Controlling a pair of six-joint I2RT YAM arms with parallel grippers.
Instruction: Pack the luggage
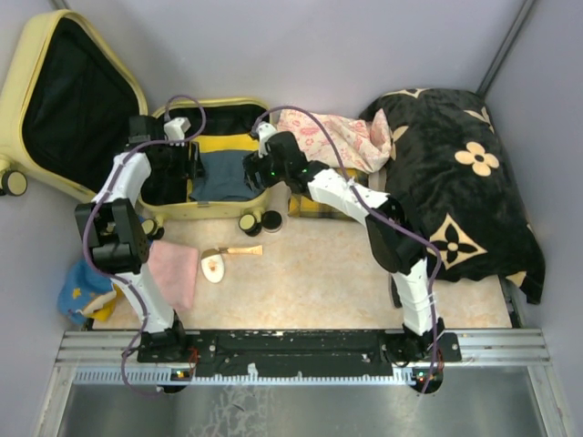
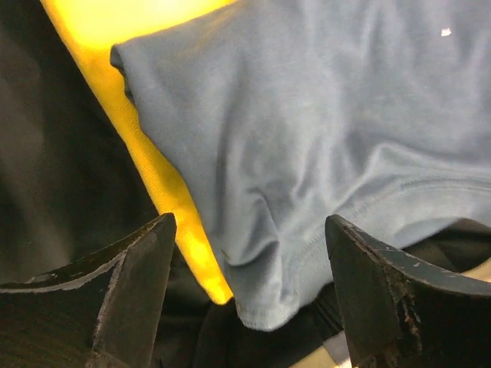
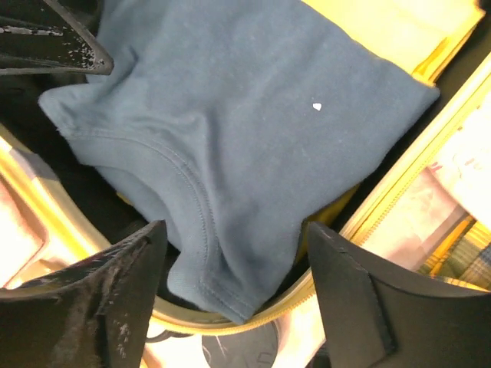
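The pale yellow luggage (image 1: 36,64) lies open at the far left, lid up, black lining showing. In its lower half lies a blue-grey garment (image 1: 221,175) on a yellow garment (image 1: 228,143). My left gripper (image 1: 187,164) is open over the blue-grey garment's left corner (image 2: 307,153), with the yellow garment (image 2: 153,165) beside it. My right gripper (image 1: 257,170) is open over the garment's right corner (image 3: 230,153), which hangs on the luggage's yellow zipper rim (image 3: 383,207). Neither gripper holds anything.
A pink patterned cloth (image 1: 332,137) and a big black cloth with beige flowers (image 1: 465,191) lie at the right. A pink towel (image 1: 173,273), a wooden brush (image 1: 228,257), a dark round tin (image 1: 271,221) and a blue and yellow cloth lie in front of the luggage.
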